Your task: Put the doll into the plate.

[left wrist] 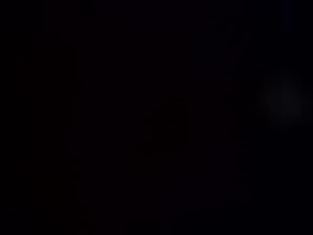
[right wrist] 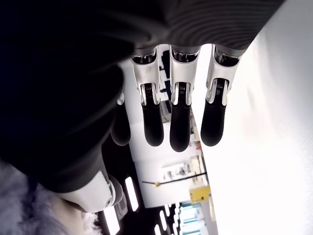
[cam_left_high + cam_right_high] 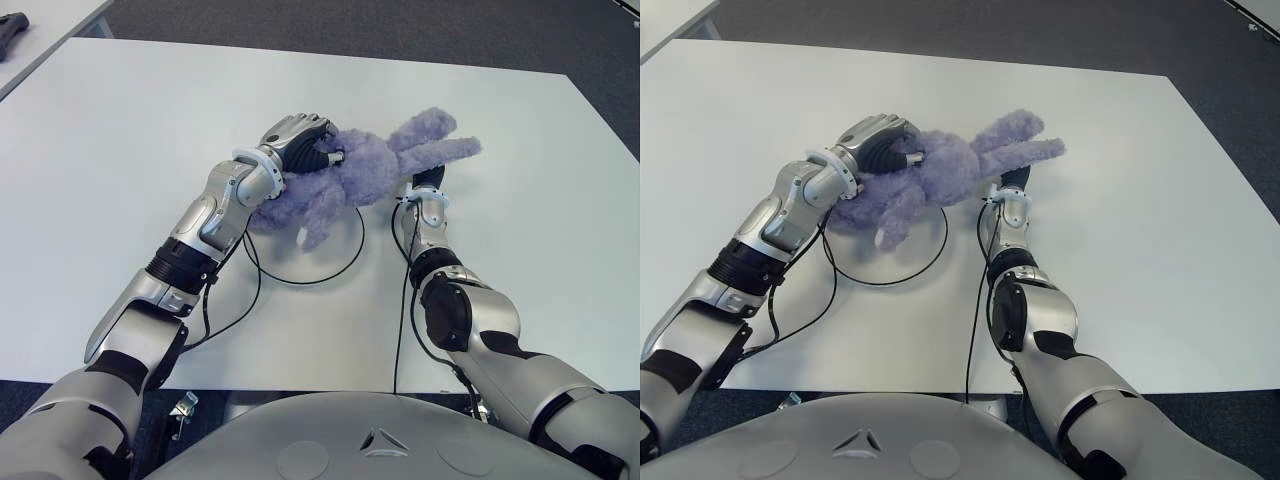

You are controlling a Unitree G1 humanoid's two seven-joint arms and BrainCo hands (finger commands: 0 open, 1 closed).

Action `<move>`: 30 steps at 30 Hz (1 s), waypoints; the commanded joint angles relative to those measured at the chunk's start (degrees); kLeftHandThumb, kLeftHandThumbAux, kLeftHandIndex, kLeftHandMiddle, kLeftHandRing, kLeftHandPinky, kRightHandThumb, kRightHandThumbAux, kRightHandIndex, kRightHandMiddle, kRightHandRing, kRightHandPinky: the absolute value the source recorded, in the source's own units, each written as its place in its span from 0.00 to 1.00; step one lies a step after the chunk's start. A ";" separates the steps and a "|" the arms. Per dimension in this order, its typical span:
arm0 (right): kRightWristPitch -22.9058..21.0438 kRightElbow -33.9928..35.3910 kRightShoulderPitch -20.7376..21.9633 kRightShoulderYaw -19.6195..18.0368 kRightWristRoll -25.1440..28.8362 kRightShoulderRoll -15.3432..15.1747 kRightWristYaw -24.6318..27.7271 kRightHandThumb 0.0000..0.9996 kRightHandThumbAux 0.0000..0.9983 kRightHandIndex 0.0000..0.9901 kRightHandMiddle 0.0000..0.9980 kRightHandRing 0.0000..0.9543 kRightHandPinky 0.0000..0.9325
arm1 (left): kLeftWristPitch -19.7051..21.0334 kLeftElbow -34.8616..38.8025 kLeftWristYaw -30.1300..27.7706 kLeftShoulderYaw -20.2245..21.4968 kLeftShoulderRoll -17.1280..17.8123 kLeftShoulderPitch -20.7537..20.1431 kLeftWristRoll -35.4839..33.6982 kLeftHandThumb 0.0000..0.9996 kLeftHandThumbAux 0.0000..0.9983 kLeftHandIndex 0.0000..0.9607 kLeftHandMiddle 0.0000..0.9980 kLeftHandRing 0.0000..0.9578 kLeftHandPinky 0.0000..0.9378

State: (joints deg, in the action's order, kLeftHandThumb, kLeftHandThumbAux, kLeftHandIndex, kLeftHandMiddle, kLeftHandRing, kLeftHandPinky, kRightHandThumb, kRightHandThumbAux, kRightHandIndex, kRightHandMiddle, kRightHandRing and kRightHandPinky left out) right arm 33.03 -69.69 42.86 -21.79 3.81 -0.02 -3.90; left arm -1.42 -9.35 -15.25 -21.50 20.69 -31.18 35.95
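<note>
White table (image 3: 520, 260) fills most of what I see, with dark carpet (image 3: 400, 30) past its far edge and a second pale table (image 3: 50, 30) off the far left corner, carrying a dark object (image 3: 14, 38).

My doll (image 3: 365, 165), a fuzzy lilac plush toy, is held up near the middle of the table, its body and legs toward me and two long limbs stretched toward the right edge. Its lower part overlaps the far rim of the plate (image 3: 345, 262), a flat white disc with a thin dark outline, while the head and long limbs are held up beyond that rim above the bare table.

My left hand (image 3: 300, 143) is on the doll's left side, fingers (image 3: 328, 156) curled and clenched into the plush. My left wrist view is fully dark and shows nothing.

My right hand (image 3: 428, 182) sits just beside the doll on the right, under the stretched limbs. In my right wrist view its fingers (image 2: 179, 125) hang straight and released, holding nothing, with a bit of lilac fur at the corner.
</note>
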 commanded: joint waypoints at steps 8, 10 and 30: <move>-0.48 -6.77 -13.15 -3.10 2.84 2.66 1.34 0.37 0.82 0.29 0.28 0.31 0.36 | 0.57 -1.22 -4.08 -1.96 2.45 7.04 -0.55 0.32 0.37 0.43 0.73 0.72 0.73; -0.50 -6.76 -13.19 -3.01 2.67 2.62 1.45 0.36 0.82 0.29 0.28 0.31 0.35 | 0.87 -0.50 -5.09 -2.07 2.77 6.95 -0.68 0.31 0.37 0.41 0.73 0.72 0.73; -0.38 -6.80 -13.06 -3.44 2.29 2.73 1.12 0.34 0.83 0.28 0.29 0.32 0.36 | 7.28 6.25 -5.41 0.08 0.73 10.10 -2.70 0.29 0.43 0.29 0.69 0.69 0.67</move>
State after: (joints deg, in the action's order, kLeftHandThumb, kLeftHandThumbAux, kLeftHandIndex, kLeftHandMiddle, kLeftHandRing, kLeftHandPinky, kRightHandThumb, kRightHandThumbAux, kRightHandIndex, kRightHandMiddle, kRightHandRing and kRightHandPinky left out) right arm 33.08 -69.69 42.95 -23.81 4.67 0.12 -2.29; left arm 1.07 -2.05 -16.78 -20.80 21.49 -27.43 34.39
